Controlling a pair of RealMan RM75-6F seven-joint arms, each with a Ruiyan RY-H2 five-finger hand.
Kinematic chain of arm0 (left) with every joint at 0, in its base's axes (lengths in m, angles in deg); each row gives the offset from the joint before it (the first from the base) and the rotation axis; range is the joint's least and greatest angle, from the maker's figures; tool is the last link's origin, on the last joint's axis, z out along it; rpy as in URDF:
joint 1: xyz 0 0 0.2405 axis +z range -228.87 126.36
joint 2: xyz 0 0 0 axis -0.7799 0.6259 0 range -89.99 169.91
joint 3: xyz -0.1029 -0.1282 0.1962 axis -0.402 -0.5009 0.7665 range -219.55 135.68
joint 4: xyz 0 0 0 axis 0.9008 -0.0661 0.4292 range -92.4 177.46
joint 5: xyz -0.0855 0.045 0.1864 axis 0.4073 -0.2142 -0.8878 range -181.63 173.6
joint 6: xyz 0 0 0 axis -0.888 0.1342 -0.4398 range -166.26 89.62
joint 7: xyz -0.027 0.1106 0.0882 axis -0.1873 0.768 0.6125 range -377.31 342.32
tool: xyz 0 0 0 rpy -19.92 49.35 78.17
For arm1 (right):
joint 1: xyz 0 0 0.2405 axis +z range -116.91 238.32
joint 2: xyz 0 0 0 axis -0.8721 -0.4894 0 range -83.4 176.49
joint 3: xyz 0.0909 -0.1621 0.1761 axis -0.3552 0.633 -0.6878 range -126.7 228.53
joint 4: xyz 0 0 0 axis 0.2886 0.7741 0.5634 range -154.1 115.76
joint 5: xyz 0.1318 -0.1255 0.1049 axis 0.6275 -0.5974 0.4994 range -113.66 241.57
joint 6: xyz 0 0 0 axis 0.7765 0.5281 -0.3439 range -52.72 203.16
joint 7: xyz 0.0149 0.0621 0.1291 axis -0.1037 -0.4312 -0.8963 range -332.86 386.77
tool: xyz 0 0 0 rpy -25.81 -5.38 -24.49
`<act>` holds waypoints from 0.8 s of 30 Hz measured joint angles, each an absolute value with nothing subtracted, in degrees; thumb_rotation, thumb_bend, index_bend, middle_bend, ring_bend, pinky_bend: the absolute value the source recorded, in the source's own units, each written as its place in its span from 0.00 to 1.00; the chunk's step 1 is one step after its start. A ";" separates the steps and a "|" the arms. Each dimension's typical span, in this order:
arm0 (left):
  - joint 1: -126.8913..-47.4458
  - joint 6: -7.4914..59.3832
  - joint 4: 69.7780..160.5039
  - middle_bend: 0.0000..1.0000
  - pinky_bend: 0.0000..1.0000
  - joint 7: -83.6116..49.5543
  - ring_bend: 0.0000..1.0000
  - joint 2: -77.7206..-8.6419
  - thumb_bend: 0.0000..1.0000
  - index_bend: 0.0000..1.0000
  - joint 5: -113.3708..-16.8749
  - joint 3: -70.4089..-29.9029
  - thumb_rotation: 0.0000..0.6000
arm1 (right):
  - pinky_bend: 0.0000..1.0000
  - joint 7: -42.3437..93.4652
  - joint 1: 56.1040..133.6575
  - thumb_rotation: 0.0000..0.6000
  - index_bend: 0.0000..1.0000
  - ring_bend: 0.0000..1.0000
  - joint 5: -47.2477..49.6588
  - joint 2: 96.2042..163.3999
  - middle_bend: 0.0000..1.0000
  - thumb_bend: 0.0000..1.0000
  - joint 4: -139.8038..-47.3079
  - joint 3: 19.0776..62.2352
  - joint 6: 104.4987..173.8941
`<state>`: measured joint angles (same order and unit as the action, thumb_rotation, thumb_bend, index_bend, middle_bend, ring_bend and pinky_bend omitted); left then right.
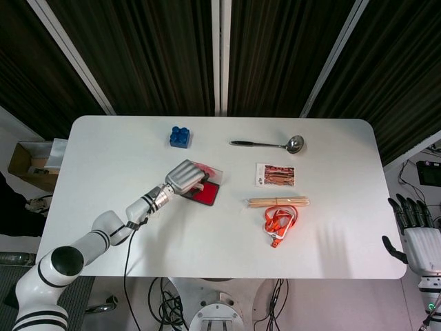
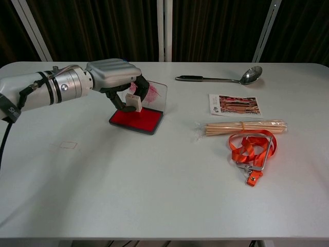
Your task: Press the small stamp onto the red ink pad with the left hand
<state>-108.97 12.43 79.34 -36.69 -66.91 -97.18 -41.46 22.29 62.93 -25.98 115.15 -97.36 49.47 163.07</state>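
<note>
The red ink pad (image 2: 136, 120) lies in a black tray left of the table's middle, with its clear, red-stained lid (image 2: 156, 94) standing up behind it. My left hand (image 2: 114, 76) hangs over the pad's back edge and pinches the small white stamp (image 2: 131, 102) between thumb and fingers. The stamp's foot is at or just above the red surface; contact cannot be told. From the head view the left hand (image 1: 185, 177) hides part of the stamp and part of the ink pad (image 1: 207, 194). My right hand (image 1: 415, 236) hangs off the table's right front corner, fingers apart and empty.
A blue brick (image 1: 180, 136) sits at the back left and a steel ladle (image 2: 221, 78) at the back right. A picture card (image 2: 235, 105), a bundle of wooden skewers (image 2: 244, 126) and an orange lanyard (image 2: 252, 149) lie right of the pad.
</note>
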 measured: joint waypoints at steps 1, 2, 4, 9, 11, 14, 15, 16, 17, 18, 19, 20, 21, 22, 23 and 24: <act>-108.89 12.94 80.67 0.57 1.00 -36.46 0.88 -65.91 0.42 0.61 -97.17 -41.56 1.00 | 0.00 22.22 62.95 1.00 0.00 0.00 -26.02 115.17 0.00 0.23 -97.33 49.48 163.07; -108.80 13.29 81.84 0.57 1.00 -36.23 0.88 -65.05 0.42 0.61 -97.16 -41.61 1.00 | 0.00 22.11 62.96 1.00 0.00 0.00 -26.07 115.22 0.00 0.23 -97.26 49.51 163.06; -108.45 14.05 85.17 0.57 1.00 -35.53 0.88 -62.69 0.42 0.61 -97.14 -41.61 1.00 | 0.00 21.90 62.97 1.00 0.00 0.00 -26.13 115.30 0.00 0.23 -97.12 49.56 163.04; -106.67 15.34 95.56 0.57 1.00 -32.43 0.88 -55.79 0.42 0.61 -97.03 -40.76 1.00 | 0.00 21.65 62.95 1.00 0.00 0.00 -26.24 115.36 0.00 0.23 -96.78 49.64 163.08; -105.44 15.72 100.82 0.57 1.00 -30.39 0.88 -52.39 0.42 0.61 -96.90 -39.92 1.00 | 0.00 21.67 62.96 1.00 0.00 0.00 -26.40 115.34 0.00 0.23 -96.80 49.66 163.18; -103.02 16.10 108.21 0.57 1.00 -26.79 0.88 -47.51 0.42 0.61 -96.53 -38.13 1.00 | 0.00 21.90 63.00 1.00 0.00 0.00 -26.66 115.34 0.00 0.23 -96.91 49.74 163.26; -102.14 16.21 110.17 0.57 1.00 -25.63 0.88 -46.07 0.42 0.61 -96.37 -37.50 1.00 | 0.00 21.98 63.02 1.00 0.00 0.00 -26.72 115.34 0.00 0.23 -96.96 49.77 163.25; -100.81 16.41 112.35 0.57 1.00 -24.06 0.88 -44.39 0.42 0.61 -96.13 -36.67 1.00 | 0.00 22.09 63.04 1.00 0.00 0.00 -26.76 115.35 0.00 0.23 -97.01 49.80 163.24; -99.77 16.62 113.49 0.57 1.00 -22.98 0.88 -43.51 0.42 0.61 -95.95 -36.10 1.00 | 0.00 22.22 63.05 1.00 0.00 0.00 -26.86 115.36 0.00 0.23 -97.12 49.85 163.23; -98.77 16.92 114.18 0.57 1.00 -22.11 0.88 -43.01 0.42 0.61 -95.79 -35.59 1.00 | 0.00 22.28 63.06 1.00 0.00 0.00 -26.94 115.38 0.00 0.23 -97.20 49.90 163.24; -97.54 17.48 114.56 0.57 1.00 -21.21 0.88 -42.79 0.42 0.61 -95.66 -35.03 1.00 | 0.00 22.31 63.05 1.00 0.00 0.00 -27.01 115.39 0.00 0.23 -97.27 49.94 163.28; -96.69 18.04 114.50 0.57 1.00 -20.60 0.88 -42.89 0.42 0.61 -95.61 -34.68 1.00 | 0.00 22.35 63.02 1.00 0.00 0.00 -27.04 115.41 0.00 0.23 -97.33 49.96 163.35; -95.88 18.60 114.18 0.57 1.00 -20.13 0.88 -43.18 0.42 0.61 -95.60 -34.38 1.00 | 0.00 22.41 62.99 1.00 0.00 0.00 -27.03 115.41 0.00 0.23 -97.36 49.97 163.36; -94.92 19.10 113.46 0.57 1.00 -19.82 0.88 -43.74 0.42 0.61 -95.57 -33.97 1.00 | 0.00 22.49 62.97 1.00 0.00 0.00 -27.00 115.39 0.00 0.23 -97.39 49.98 163.36; -94.28 19.27 112.79 0.57 1.00 -19.74 0.88 -44.21 0.42 0.61 -95.52 -33.70 1.00 | 0.00 22.63 62.95 1.00 0.00 0.00 -26.96 115.33 0.00 0.23 -97.43 49.98 163.36; -93.72 19.38 112.06 0.57 1.00 -19.73 0.88 -44.67 0.42 0.61 -95.47 -33.49 1.00 | 0.00 22.75 62.92 1.00 0.00 0.00 -26.94 115.27 0.00 0.23 -97.49 49.97 163.40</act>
